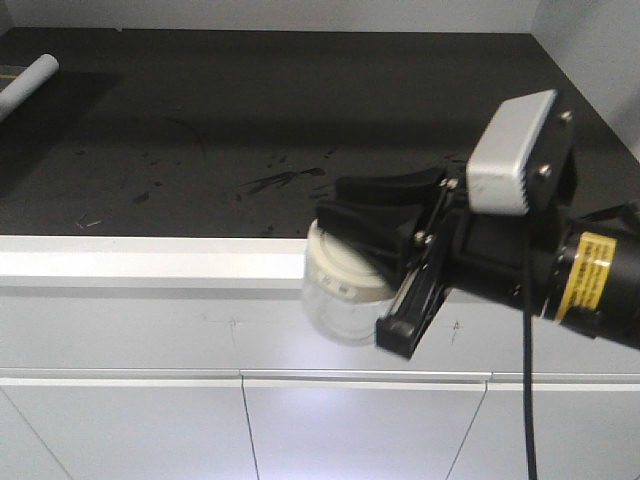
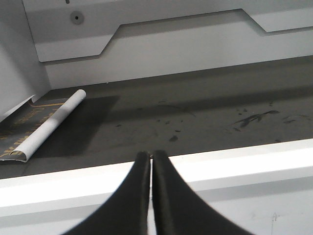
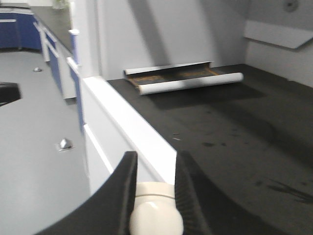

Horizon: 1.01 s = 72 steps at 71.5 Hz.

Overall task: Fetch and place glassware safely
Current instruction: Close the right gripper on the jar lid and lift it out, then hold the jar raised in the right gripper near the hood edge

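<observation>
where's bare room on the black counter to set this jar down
For the jar, nearly all the black countertop is bare: from the white front edge back to the wall, right of the white roll, with scuff marks mid-way. Crowded only far left, by the roll and its sheet.

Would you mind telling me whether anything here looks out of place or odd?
The glass jar hangs tilted in the right hand, gripped at its cream lid, apparently in front of the counter's white edge rather than over the top. Dark smears also mark the black countertop.
</observation>
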{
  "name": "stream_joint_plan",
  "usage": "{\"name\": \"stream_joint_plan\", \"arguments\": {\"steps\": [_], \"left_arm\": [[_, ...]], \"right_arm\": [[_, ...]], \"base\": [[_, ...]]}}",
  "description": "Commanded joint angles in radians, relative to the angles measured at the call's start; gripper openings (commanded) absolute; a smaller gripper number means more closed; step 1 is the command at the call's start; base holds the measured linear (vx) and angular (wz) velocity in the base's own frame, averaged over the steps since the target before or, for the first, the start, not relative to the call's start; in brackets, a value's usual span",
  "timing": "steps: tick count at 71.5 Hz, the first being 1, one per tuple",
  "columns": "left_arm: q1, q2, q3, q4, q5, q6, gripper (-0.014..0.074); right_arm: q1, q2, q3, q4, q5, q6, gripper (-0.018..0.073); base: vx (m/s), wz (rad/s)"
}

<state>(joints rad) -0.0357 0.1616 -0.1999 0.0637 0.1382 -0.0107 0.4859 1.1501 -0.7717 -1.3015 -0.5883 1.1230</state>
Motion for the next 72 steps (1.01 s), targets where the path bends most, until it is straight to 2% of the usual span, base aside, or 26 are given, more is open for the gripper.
{"name": "stream_joint_plan", "arguments": {"steps": [1, 13, 19, 72], "left_arm": [[0.001, 0.013, -0.029, -0.006, -0.070, -0.009, -0.0007], [0.001, 0.013, -0.029, -0.006, -0.070, -0.009, -0.0007], [0.001, 0.013, -0.029, -0.006, -0.070, -0.009, -0.0007], [0.001, 0.013, -0.029, -0.006, -0.070, -0.009, -0.0007]], "right_arm": [[0.055, -0.025, -0.030, 0.041, 0.009, -0.001, -0.0001], [0.140, -0.025, -0.030, 0.041, 0.019, 0.017, -0.0001], [0.158, -0.025, -0.030, 0.041, 0.026, 0.022, -0.0001], [0.159, -0.025, -0.030, 0.041, 0.022, 0.022, -0.0001]], "base": [[0.00, 0.00], [0.00, 0.00], [0.00, 0.00], [0.00, 0.00]]}}
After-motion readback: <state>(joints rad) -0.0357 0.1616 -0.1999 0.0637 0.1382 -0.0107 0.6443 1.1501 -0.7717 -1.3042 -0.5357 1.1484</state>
